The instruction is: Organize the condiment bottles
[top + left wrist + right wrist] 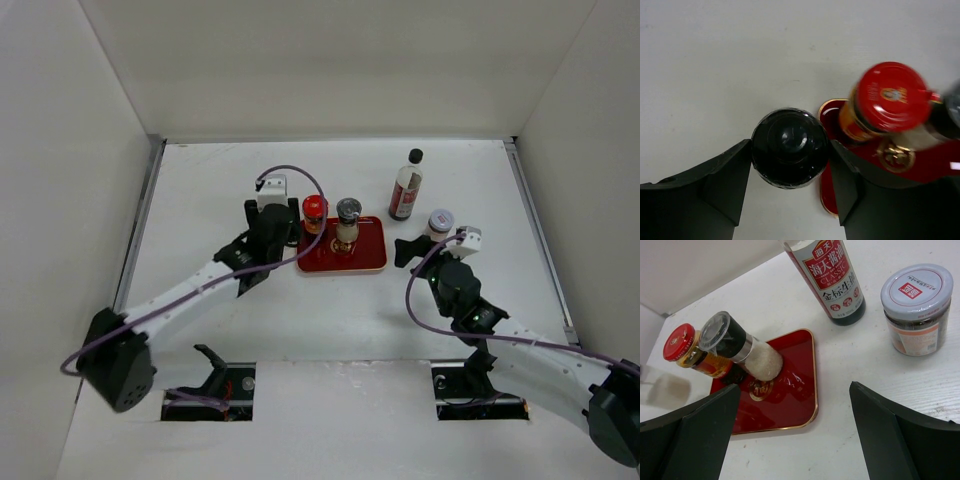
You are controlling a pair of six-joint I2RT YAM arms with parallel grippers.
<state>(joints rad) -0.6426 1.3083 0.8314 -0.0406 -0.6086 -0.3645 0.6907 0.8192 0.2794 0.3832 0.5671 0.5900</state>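
My left gripper (288, 236) (790, 157) is shut on the small dark-capped bottle (790, 140), its fingers pressing both sides of the black cap, just left of the red tray (370, 258). The red-lidded jar (314, 213) (892, 97) and the grey-topped shaker (347, 222) (740, 347) stand on the tray. The tall black-capped red-labelled bottle (406, 187) (832, 280) and the pale-lidded jar (439, 223) (916, 310) stand on the table right of the tray. My right gripper (428, 243) (795, 435) is open and empty, near the tray's right front corner.
White walls enclose the table on the left, back and right. The tray (795, 390) has a raised gold rim. Two openings with the arm bases sit in the near edge of the table (330, 330).
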